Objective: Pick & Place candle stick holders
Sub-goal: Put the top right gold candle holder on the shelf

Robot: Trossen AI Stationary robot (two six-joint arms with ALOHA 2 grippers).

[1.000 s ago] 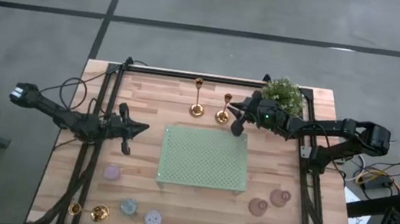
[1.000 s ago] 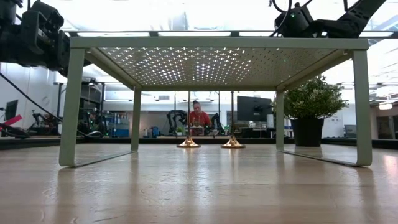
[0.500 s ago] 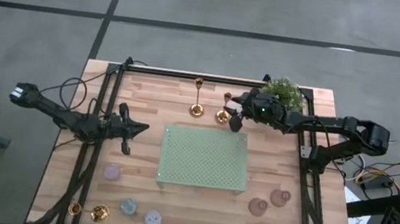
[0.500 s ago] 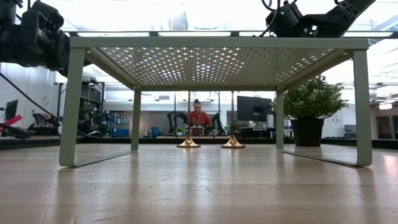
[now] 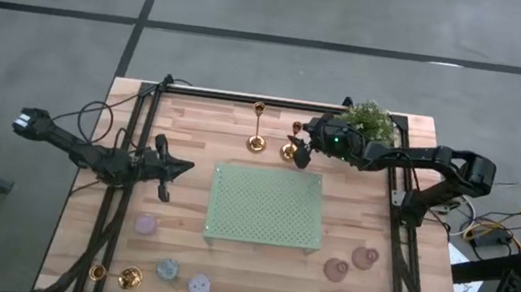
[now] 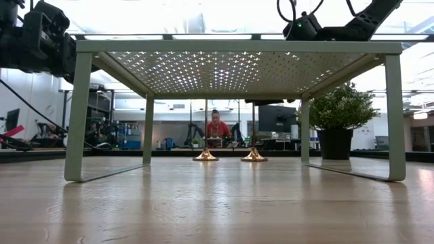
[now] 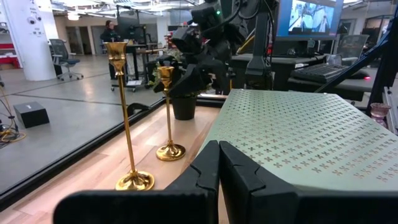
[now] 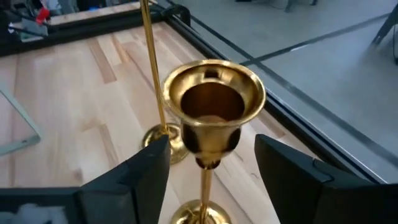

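While the right gripper (image 8: pixel 208 168) is held open around one, three gold holders (image 5: pixel 256 143) and six squat holders (image 5: pixel 364 258) are counted.

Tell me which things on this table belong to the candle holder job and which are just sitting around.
Part of the job:
- three gold holders: all upright
- six squat holders: pastel trio, brownish-pink trio
- right gripper, open around one gold cup

Just there:
- potted plant
- green perforated stand

Green perforated stand (image 5: pixel 265 205) mid-table; potted plant (image 5: pixel 370 123) far corner.
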